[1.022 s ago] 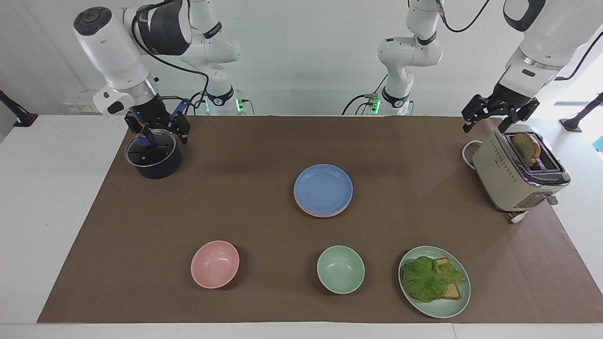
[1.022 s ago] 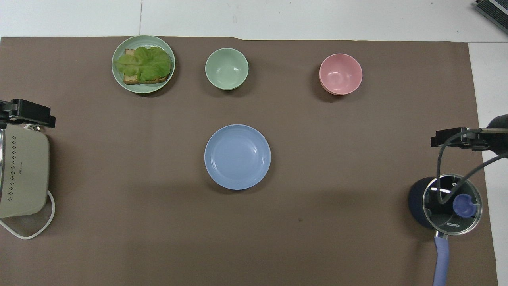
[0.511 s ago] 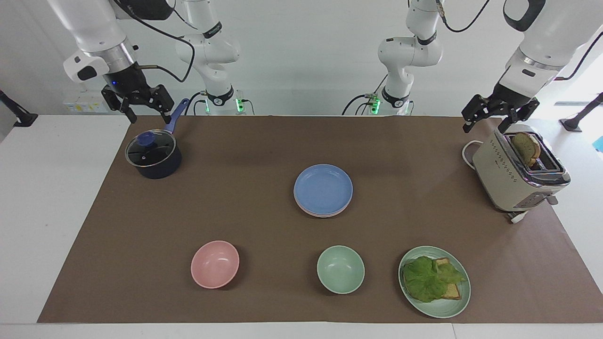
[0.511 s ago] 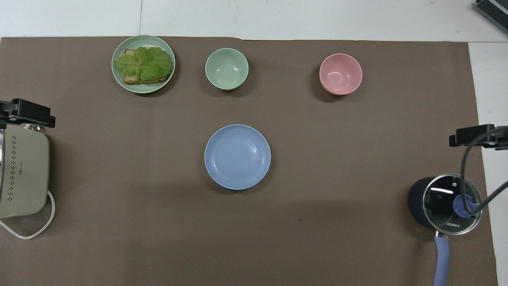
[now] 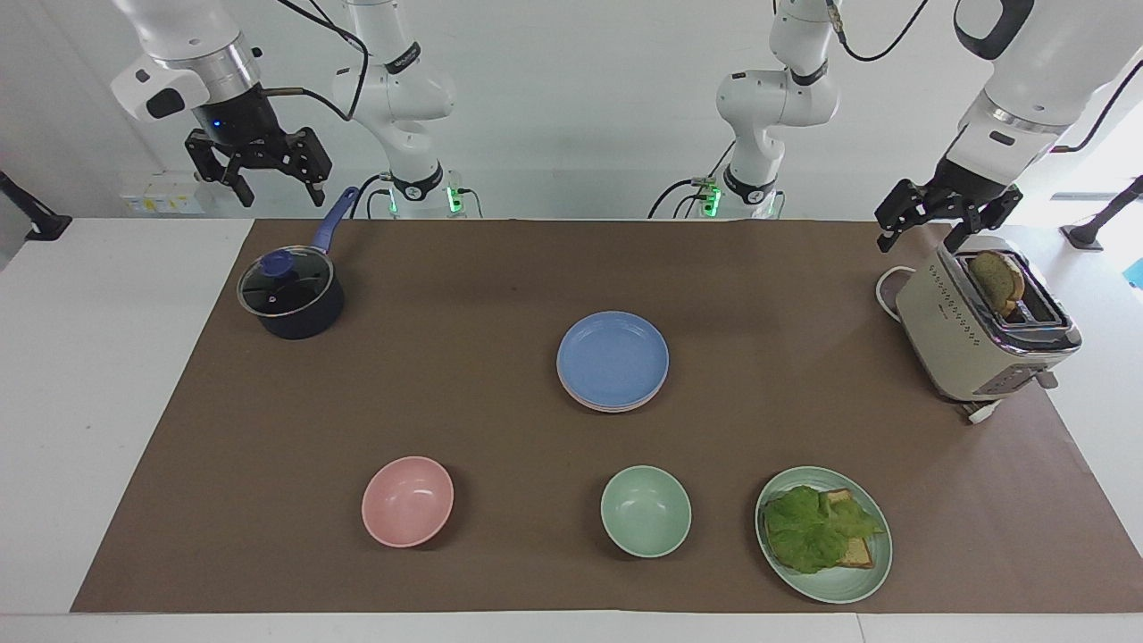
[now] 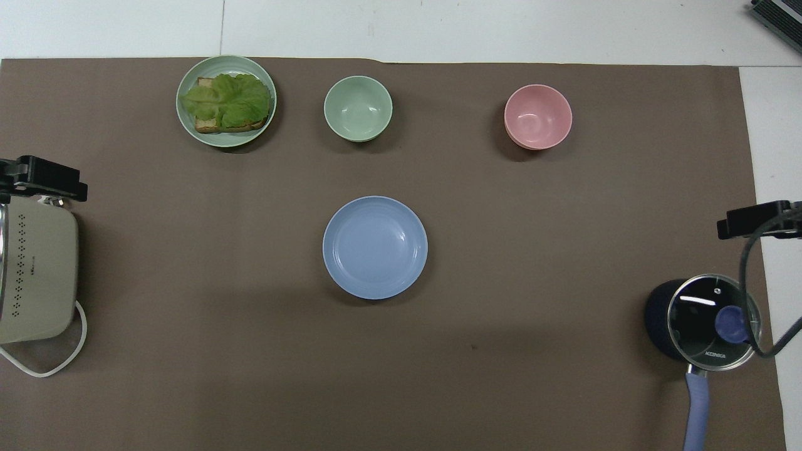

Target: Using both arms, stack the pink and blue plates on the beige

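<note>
Two grippers: both spread wide, empty
Left gripper (image 5: 929, 234): over toaster (image 5: 978, 335)
Right gripper (image 5: 279, 186): over pot (image 5: 290, 297)
Blue plate (image 5: 613, 359): tops stack, mid-mat

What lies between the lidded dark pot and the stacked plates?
Nothing: only bare brown mat separates the dark blue glass-lidded pot from the blue-topped round plate stack, clearest in the facing view.

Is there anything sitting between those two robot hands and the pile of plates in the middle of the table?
Nothing visible does. The round blue plate tops the stack mid-mat, bare brown mat around it. The right gripper hangs open above the lidded dark pot; the left gripper, open, is over the beige toaster.
</note>
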You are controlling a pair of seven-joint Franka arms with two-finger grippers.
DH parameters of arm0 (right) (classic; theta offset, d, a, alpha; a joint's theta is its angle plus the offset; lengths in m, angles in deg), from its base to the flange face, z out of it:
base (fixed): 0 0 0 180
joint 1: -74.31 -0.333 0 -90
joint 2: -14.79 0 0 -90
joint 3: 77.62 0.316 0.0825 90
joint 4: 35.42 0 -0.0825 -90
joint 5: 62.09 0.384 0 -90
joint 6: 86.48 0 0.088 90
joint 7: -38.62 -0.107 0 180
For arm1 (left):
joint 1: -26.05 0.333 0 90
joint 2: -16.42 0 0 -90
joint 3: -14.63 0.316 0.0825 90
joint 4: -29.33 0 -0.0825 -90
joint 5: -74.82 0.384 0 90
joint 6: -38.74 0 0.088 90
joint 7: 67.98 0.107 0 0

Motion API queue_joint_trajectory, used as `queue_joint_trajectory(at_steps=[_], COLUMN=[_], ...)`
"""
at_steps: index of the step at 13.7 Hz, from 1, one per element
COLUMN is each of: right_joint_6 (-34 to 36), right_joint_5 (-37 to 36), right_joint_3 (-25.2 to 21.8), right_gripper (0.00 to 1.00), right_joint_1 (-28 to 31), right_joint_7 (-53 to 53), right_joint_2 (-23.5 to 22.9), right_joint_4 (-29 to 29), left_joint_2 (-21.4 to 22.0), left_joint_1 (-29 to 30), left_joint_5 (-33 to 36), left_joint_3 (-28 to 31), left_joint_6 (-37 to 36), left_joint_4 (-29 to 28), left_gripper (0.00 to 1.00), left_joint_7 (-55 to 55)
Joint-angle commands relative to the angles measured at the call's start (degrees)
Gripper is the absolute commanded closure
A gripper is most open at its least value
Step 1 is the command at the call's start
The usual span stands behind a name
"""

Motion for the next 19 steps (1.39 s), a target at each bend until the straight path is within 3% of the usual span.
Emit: queue_joint_trajectory(at_steps=[1,4,9,14,19], right_joint_6=[-0.3,2.4,4.5,-1.4,-0.7], right_joint_5=[-1.7,-4.6,-2.4,-1.0,0.2], right_joint_3=[0.3,0.3,0.2,0.2,0.1], right_gripper=[0.00,0.00,0.00,0.00,0.00], right_joint_1=[0.2,0.2,0.6,0.2,0.5], right_joint_7=[1.7,3.3,3.6,2.9,3.0], right_joint_2=[0.7,-0.4,-0.5,0.5,2.1], right_joint_4=[-0.9,1.5,2.2,-0.8,-3.1], left_joint_2=[0.5,0.5,0.5,0.5,0.5], left_joint_1=[0.0,0.0,0.0,0.0,0.0], left_joint_5=[1.1,1.1,1.1,1.1,1.1], left_joint_3=[0.0,0.0,0.0,0.0,0.0], left_joint_6=[-0.4,-0.4,-0.4,-0.4,-0.4], left_joint_4=[-0.5,-0.5,-0.5,-0.5,-0.5], left_gripper=[0.00,0.00,0.00,0.00,0.00], left_joint_7=[0.5,0.5,0.5,0.5,0.5])
